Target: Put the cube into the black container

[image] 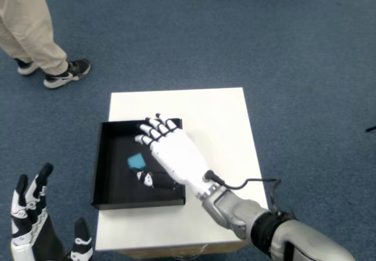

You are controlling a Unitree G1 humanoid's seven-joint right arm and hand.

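Blue carpet fills the room around a small white table (217,111), and on that table sits the black container (108,173), a shallow open tray that takes up the table's left part. A person's legs (26,29) stand on the carpet beyond the table's far left corner, well apart from it.

Your right robot hand (170,155) hangs over the container's right half, back of the hand up, fingers (154,129) stretched toward the container's far wall and the thumb (147,179) curled underneath. The cube (136,161) is inside the container's walls, just beside the palm on its left, between fingers and thumb. From above you cannot tell whether the thumb and a finger pinch it or whether it already lies loose on the container floor, so the hand's state is unclear; the spread fingers suggest a release, no more.

The left robot hand (32,231) waits with fingers apart near the table's front left corner, clear of the container.

To finish this step well, open the thumb fully before you move anything else, so the cube is not dragged. Then lift straight up from the container until the fingertips clear its walls, and only then draw back toward the table's right side. Avoid sweeping sideways low: the palm could clip the right wall and shift the container on the table.
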